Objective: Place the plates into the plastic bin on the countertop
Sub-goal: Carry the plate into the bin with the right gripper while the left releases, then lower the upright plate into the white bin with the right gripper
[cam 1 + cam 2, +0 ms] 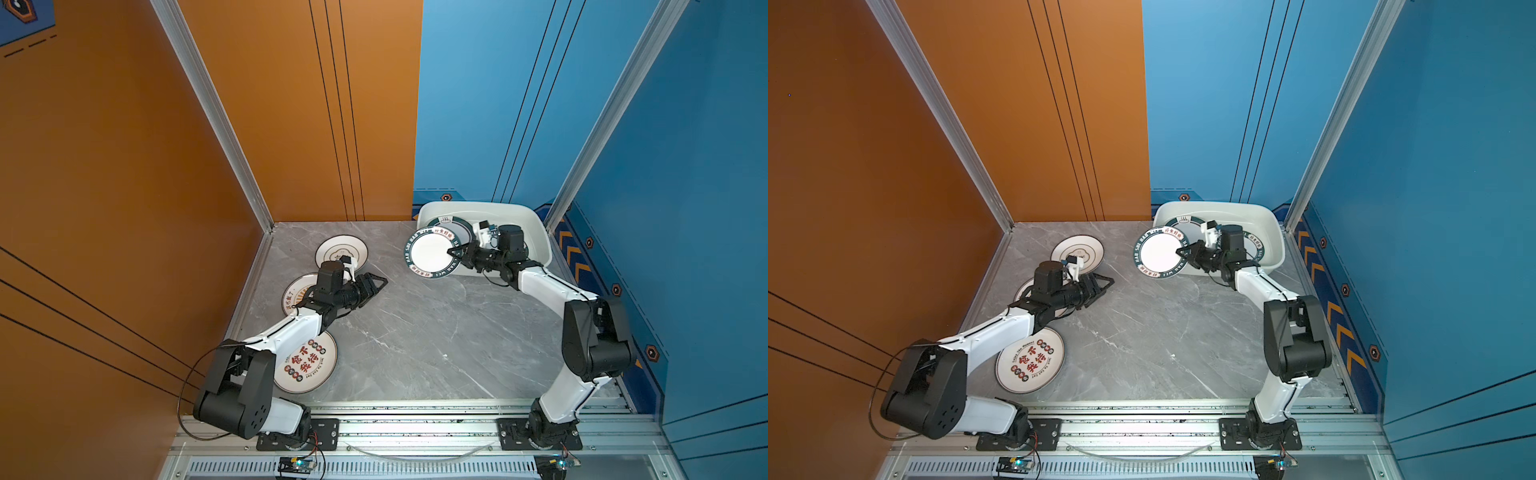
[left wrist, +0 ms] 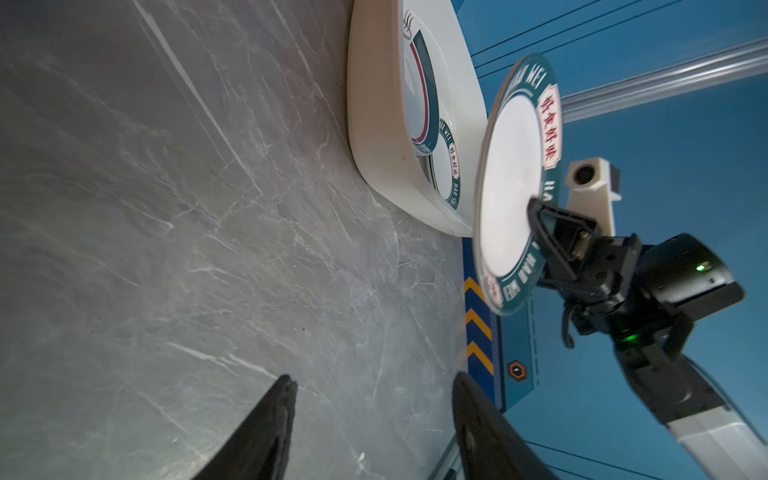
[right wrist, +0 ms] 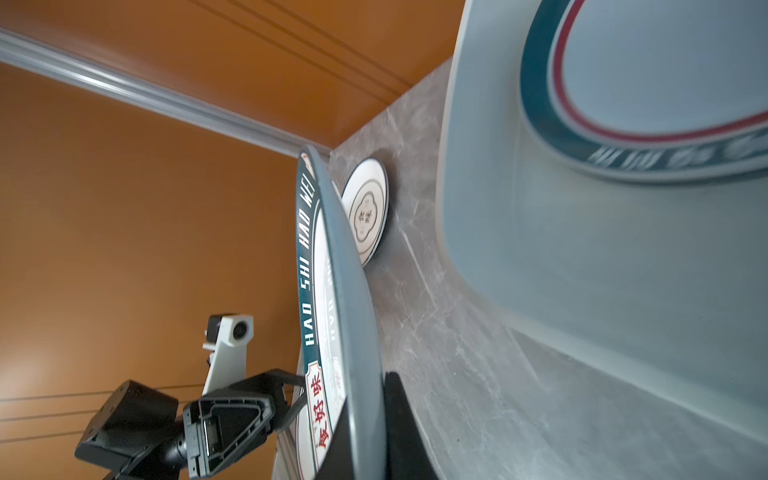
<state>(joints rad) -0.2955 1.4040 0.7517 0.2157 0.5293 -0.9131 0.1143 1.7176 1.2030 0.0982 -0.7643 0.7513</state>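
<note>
Now my right tool [image 1: 455, 250] is clamped on the rim of a green-rimmed plate [image 1: 430, 251], held clear of the bench [image 1: 415, 332], at a corner of the plastic bin [image 1: 540, 237]. I judge this the carry step; next I must swing it over the wall and lower it flat onto the plates inside [image 1: 449, 222]. My left tool [image 1: 380, 282] hangs empty, fingers [image 2: 274, 428] apart. The rim reads "HAO SHI HAO WEI", with red Chinese characters.
</note>
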